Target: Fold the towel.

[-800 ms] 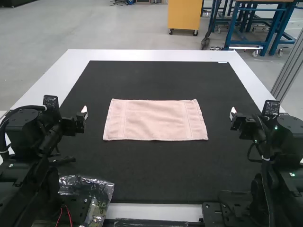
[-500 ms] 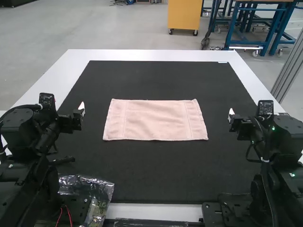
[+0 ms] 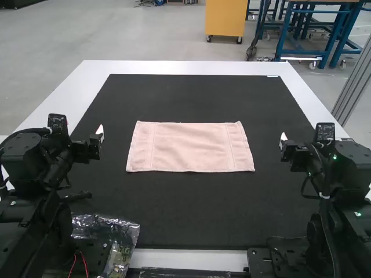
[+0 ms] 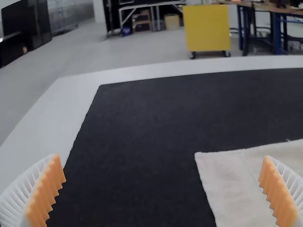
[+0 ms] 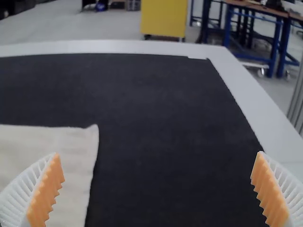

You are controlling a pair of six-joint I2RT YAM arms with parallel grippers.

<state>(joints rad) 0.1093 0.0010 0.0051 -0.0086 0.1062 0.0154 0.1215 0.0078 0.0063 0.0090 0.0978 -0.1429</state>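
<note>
A pale pink towel [image 3: 190,147] lies flat as a wide rectangle on the black mat, its long sides running across the view. My left gripper [image 3: 101,134] is held left of the towel, apart from it, and my right gripper [image 3: 283,141] is held to its right, also apart. In the left wrist view the left gripper [image 4: 162,189] has its fingers wide apart, with the towel [image 4: 232,184] beyond them. The right gripper [image 5: 157,187] is likewise spread in its wrist view, where a corner of the towel [image 5: 71,156] appears; nothing is between its pads.
The black mat [image 3: 185,214] covers most of the white table [image 3: 191,68]. A crumpled clear plastic bag [image 3: 119,237] lies at the near edge beside the left arm's base.
Both grippers have shifted slightly to the left in the high view since the earliest frame, and the left one is a little higher. The towel has not moved.
</note>
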